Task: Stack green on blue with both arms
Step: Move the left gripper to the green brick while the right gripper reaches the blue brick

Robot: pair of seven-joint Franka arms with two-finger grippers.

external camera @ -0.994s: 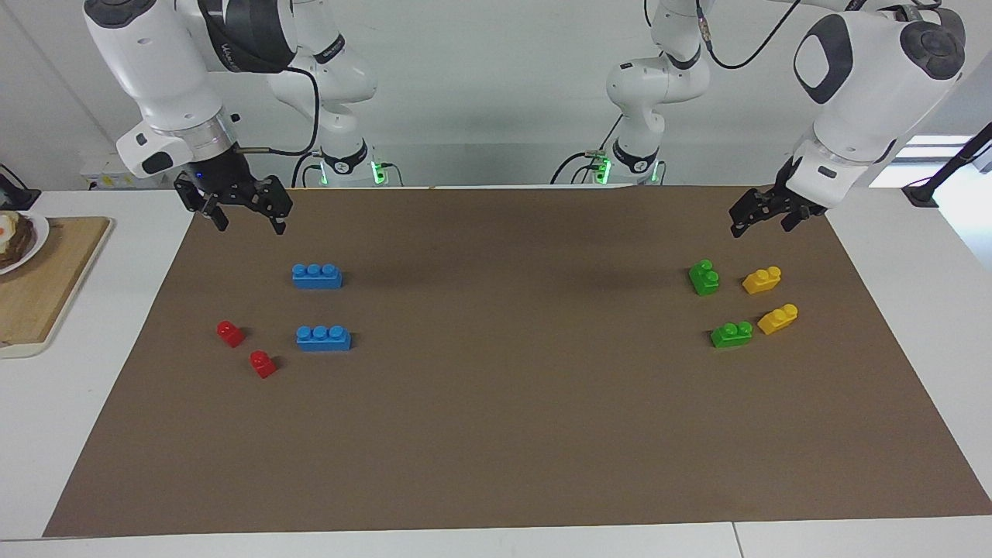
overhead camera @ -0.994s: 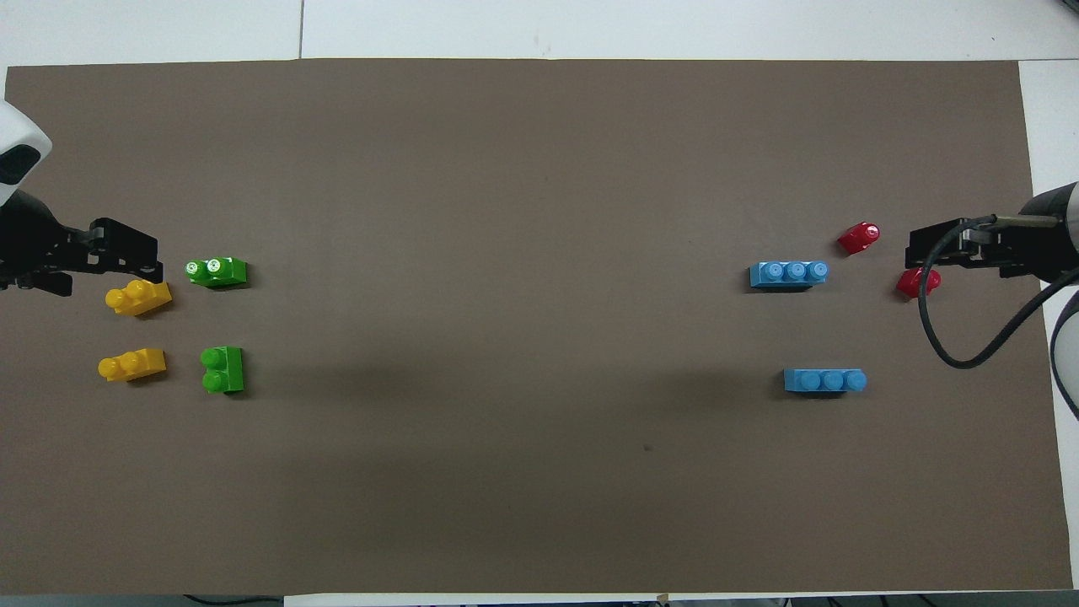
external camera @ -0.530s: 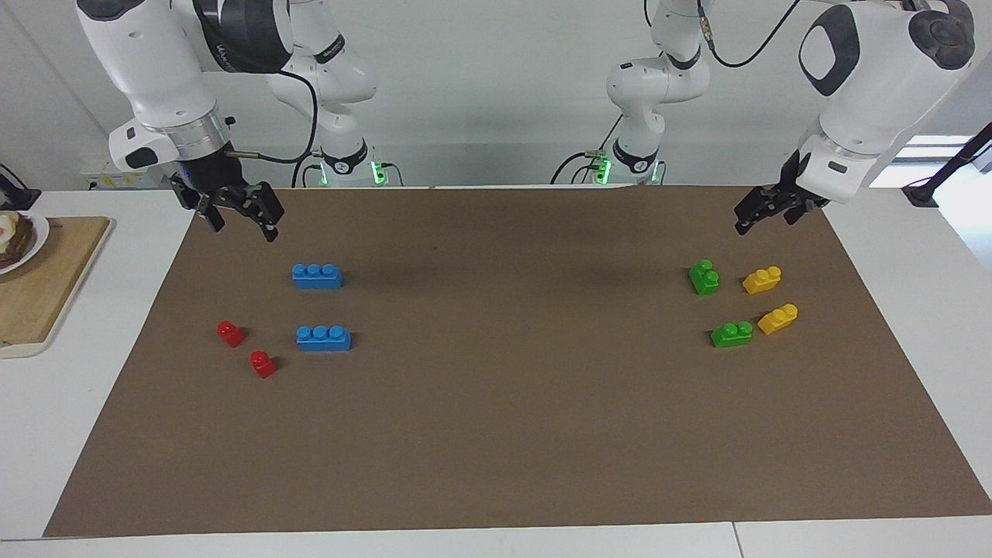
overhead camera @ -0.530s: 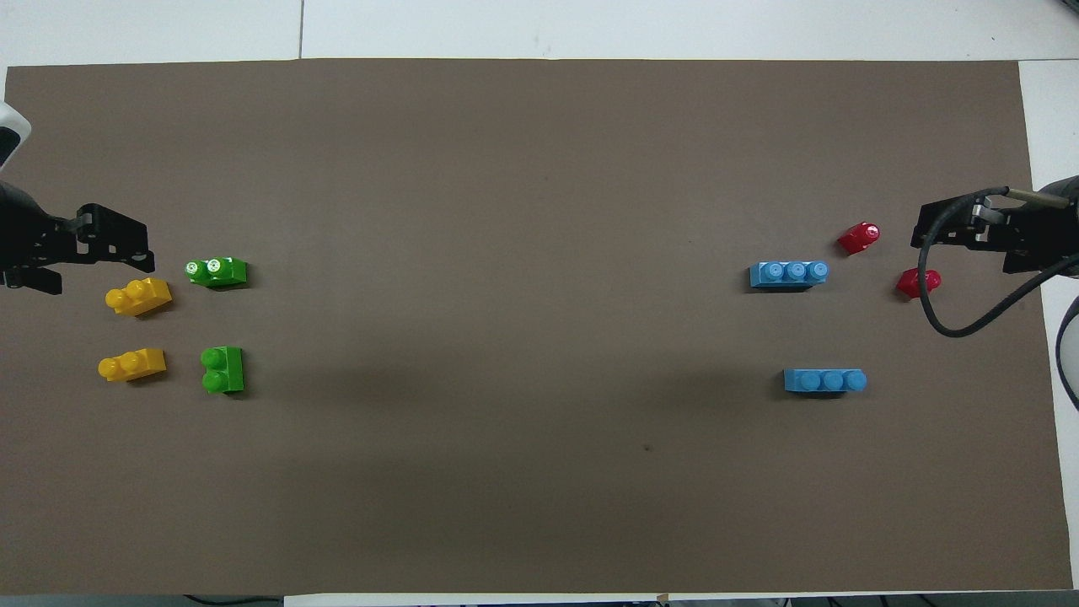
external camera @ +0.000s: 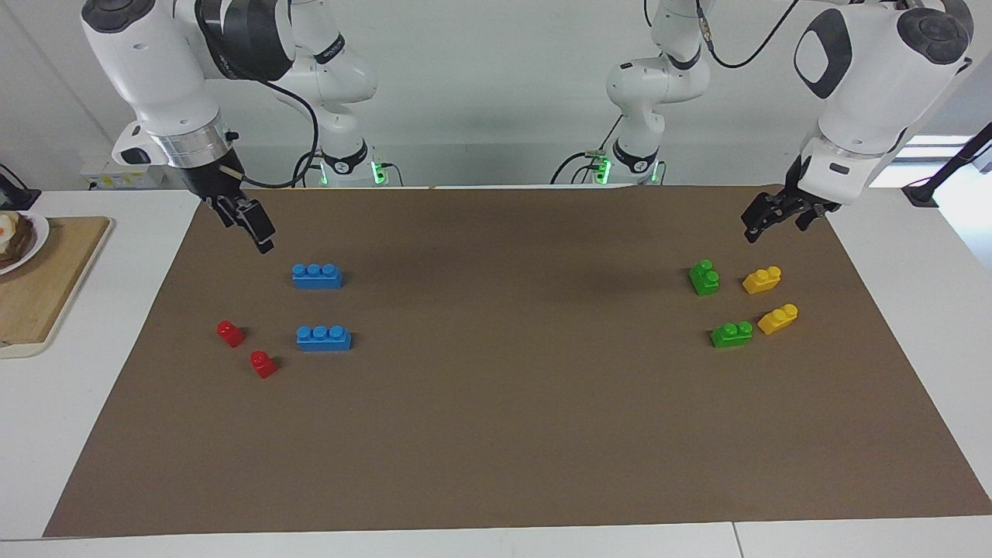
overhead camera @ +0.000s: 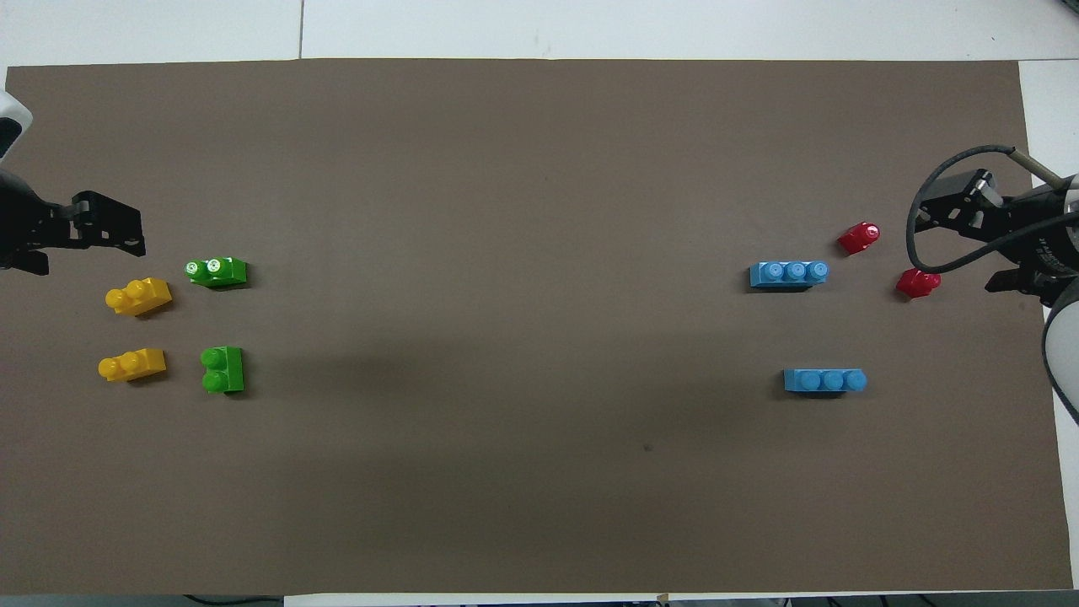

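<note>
Two views covered the scene. From the facing view, a brown mat [external camera: 511, 434] covered most of the white surface [external camera: 46, 418], leaving bare margins at both ends. The right end effector [external camera: 246, 221] hung over the mat's corner at the right arm's end, above and apart from the nearer blue brick [external camera: 317, 276]; its fingers stood apart and held nothing. The second blue brick [external camera: 323, 338] lay farther from the robots, with two red bricks [external camera: 230, 333] [external camera: 263, 363] beside it toward the mat's edge. The left end effector [external camera: 779, 213] hovered over the mat near its edge at the left arm's end, open and empty, above the green brick [external camera: 704, 277] and a yellow brick [external camera: 762, 280]. The other green brick [external camera: 731, 334] and yellow brick [external camera: 778, 318] lay farther out. A wooden board [external camera: 46, 279] sat off the mat at the right arm's end. The whole middle of the mat lay open between the two clusters.

From the overhead view, the left end effector [overhead camera: 80, 240] entered at the mat's end edge, just clear of the yellow brick [overhead camera: 138, 297] and the green brick [overhead camera: 217, 271]. The right end effector [overhead camera: 982, 240] sat at the other end edge, beside the red brick [overhead camera: 917, 282]. Wide bare mat stretched between the green brick [overhead camera: 222, 369] and blue bricks [overhead camera: 788, 274] [overhead camera: 824, 380], and out to the mat's farthest edge.
</note>
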